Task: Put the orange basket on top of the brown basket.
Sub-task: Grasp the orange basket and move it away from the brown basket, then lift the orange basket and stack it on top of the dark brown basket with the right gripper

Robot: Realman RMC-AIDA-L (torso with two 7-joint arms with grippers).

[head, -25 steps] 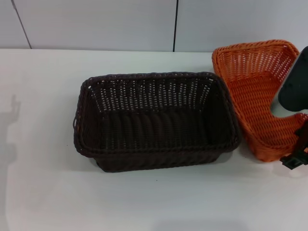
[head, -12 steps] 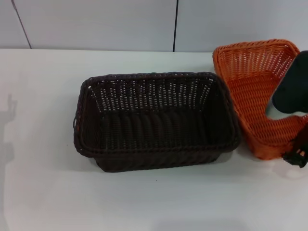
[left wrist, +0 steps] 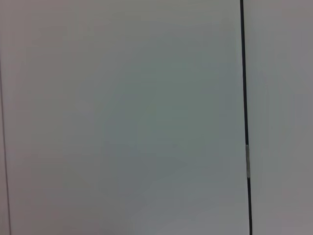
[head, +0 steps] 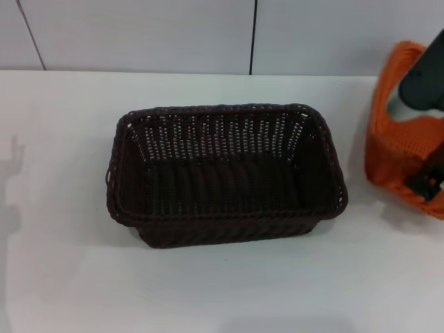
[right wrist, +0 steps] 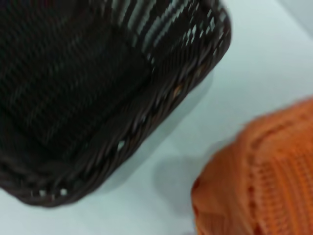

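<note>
The brown basket (head: 225, 173) stands upright in the middle of the white table, open side up and with nothing in it. At the far right the orange basket (head: 395, 149) is tipped steeply on its side, partly cut off by the picture's edge. My right gripper (head: 427, 184) is at its near wall, shut on the weave, with the dark arm above covering part of the rim. In the right wrist view a corner of the brown basket (right wrist: 98, 88) and part of the orange basket (right wrist: 264, 181) show with a strip of table between them. My left gripper is out of view.
The white table (head: 62, 243) spreads to the left of and in front of the brown basket. A grey panelled wall (head: 139, 35) with a dark seam runs along the back edge. The left wrist view holds only that wall (left wrist: 122, 117).
The orange basket moved right, away from the brown basket, and tipped from lying open-side-up to steeply tilted. My right arm moved right and up with it.
</note>
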